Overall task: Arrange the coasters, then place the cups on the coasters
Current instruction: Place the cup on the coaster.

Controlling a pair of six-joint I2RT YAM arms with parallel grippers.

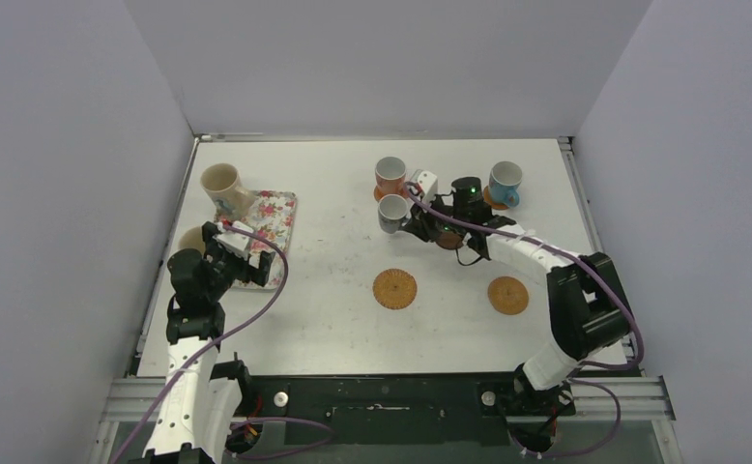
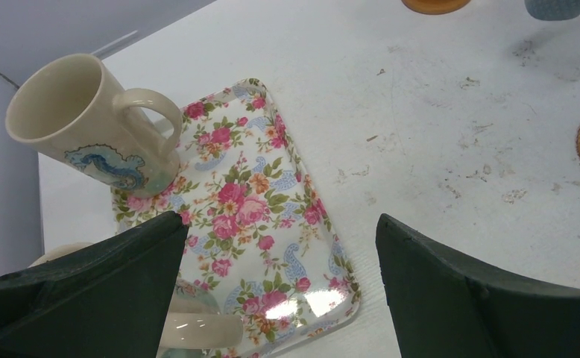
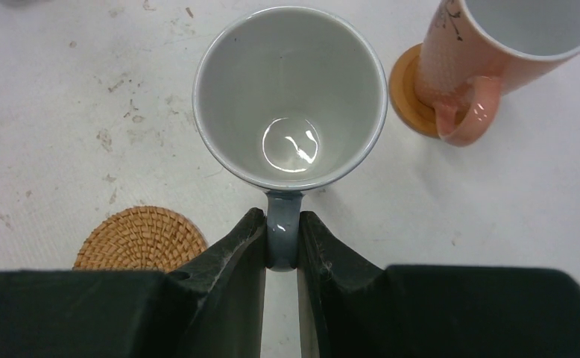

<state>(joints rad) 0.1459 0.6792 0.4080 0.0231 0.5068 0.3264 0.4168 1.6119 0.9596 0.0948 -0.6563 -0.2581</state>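
Note:
My right gripper (image 3: pixel 282 237) is shut on the handle of the small grey cup (image 3: pixel 290 97), seen from above (image 1: pixel 391 211); I cannot tell if the cup rests on the table. A salmon cup (image 3: pixel 496 45) stands on an orange coaster (image 3: pixel 408 95) beside it. The light blue cup (image 1: pixel 504 182) sits on another coaster. Two woven coasters (image 1: pixel 394 288) (image 1: pixel 507 295) lie bare in front. A dark brown coaster (image 1: pixel 447 241) shows under the right wrist. My left gripper (image 2: pixel 278 224) hangs open over the floral tray (image 2: pixel 257 201), with a cream cup (image 2: pixel 86 119) standing on the tray's far corner.
A second cream cup (image 2: pixel 197 328) lies partly hidden under my left fingers at the tray's near edge. The enclosure's grey walls close in on the left, right and back. The table's left edge (image 1: pixel 174 251) runs close to the tray.

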